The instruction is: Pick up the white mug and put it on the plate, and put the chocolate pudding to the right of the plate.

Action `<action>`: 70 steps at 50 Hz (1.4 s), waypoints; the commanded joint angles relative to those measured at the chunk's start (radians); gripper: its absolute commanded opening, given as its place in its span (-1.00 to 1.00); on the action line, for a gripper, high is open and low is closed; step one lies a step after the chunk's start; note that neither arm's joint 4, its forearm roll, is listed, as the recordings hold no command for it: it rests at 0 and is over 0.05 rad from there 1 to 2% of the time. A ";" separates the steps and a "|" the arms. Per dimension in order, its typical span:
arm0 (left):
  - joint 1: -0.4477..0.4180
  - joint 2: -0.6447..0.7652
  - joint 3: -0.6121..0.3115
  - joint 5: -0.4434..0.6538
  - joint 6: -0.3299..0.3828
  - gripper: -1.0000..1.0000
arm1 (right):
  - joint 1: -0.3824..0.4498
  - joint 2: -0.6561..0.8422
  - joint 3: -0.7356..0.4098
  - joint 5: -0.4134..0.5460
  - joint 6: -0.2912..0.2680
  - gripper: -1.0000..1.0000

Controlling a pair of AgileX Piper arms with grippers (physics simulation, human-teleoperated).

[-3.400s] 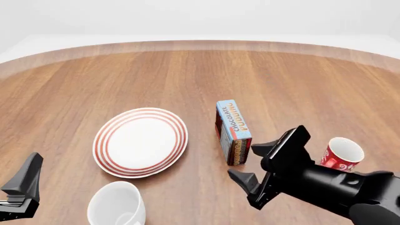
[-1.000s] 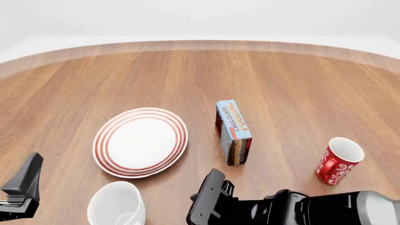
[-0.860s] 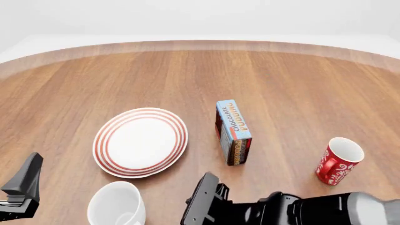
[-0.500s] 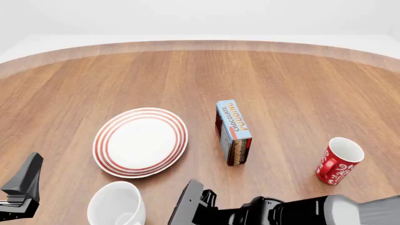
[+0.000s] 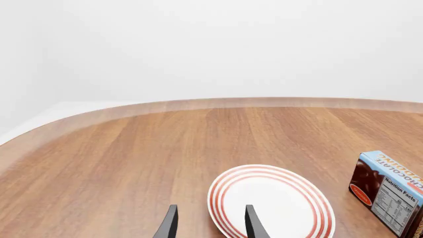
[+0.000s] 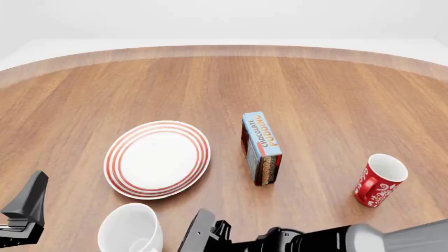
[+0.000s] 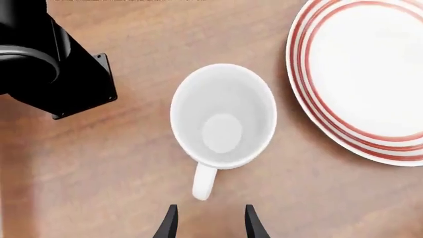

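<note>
The right claw (image 7: 208, 218) hangs over the brown wooden desk (image 6: 322, 105) with its two dark fingertips spread and nothing between them; in the right wrist view they frame bare wood just short of the loop handle of the glossy white ceramic mug (image 7: 223, 119), which stands upright and apart from them. In the front view the right arm crosses the bottom edge, its tip just right of the mug (image 6: 130, 228) at lower left. The left claw (image 5: 208, 225) is also spread and holds nothing. The round white plate with red rings (image 6: 115, 157) lies left of centre, just above the mug and not touching it. The light blue chocolate pudding carton (image 6: 262, 147) stands near the plate's right. A red patterned mug (image 6: 378, 181) stands at lower right
</note>
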 commanded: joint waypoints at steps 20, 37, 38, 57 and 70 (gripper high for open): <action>0.000 0.000 0.000 0.000 0.000 1.00 | 0.013 0.035 -0.030 -0.006 0.068 1.00; 0.000 0.000 0.000 0.000 0.000 1.00 | 0.016 0.071 -0.049 -0.014 0.087 1.00; 0.000 0.000 0.000 0.000 0.000 1.00 | 0.017 0.072 -0.050 -0.014 0.088 1.00; 0.000 0.000 0.000 0.000 0.000 1.00 | 0.024 0.106 -0.061 -0.026 0.105 1.00; 0.000 0.000 0.000 0.000 0.000 1.00 | 0.027 0.125 -0.067 -0.035 0.114 1.00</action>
